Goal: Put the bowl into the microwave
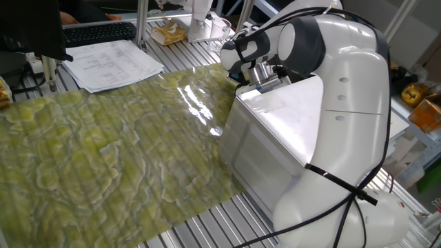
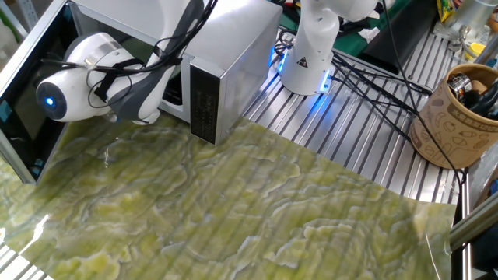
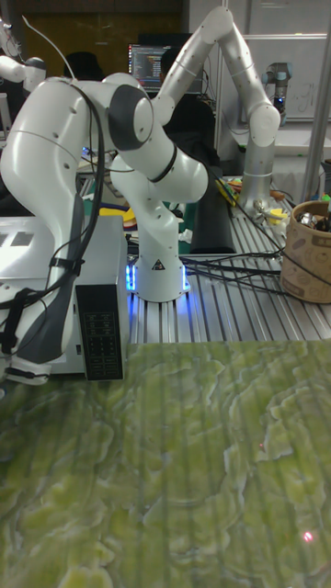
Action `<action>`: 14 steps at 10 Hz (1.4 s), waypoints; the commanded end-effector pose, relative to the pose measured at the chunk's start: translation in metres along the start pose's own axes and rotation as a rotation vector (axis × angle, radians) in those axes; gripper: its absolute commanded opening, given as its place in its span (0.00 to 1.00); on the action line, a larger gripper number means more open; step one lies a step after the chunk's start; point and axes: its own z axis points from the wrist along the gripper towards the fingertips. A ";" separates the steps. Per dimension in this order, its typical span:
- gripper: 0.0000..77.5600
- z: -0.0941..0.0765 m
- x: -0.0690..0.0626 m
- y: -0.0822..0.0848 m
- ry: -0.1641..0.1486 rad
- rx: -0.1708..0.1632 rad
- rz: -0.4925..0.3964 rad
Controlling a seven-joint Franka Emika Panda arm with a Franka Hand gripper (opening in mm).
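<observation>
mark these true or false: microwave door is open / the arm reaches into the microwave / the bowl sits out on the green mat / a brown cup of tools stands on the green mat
1. The microwave door is open. True.
2. The arm reaches into the microwave. True; its gripper is hidden inside.
3. The bowl sits on the green mat. False: no bowl shows in any view, and none lies on the mat.
4. The brown cup of tools stands on the green mat. False: it stands on the bare metal slats, off the mat.

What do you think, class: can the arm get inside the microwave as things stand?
Probably yes. The microwave has its door swung wide open, and the arm sits right at the opening with nothing on the mat in its way. The gripper itself is hidden from every view.
</observation>
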 end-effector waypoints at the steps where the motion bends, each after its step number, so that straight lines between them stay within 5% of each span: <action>1: 1.00 -0.005 -0.001 -0.002 -0.007 -0.004 -0.003; 14: 1.00 0.014 0.011 -0.006 0.012 0.002 -0.006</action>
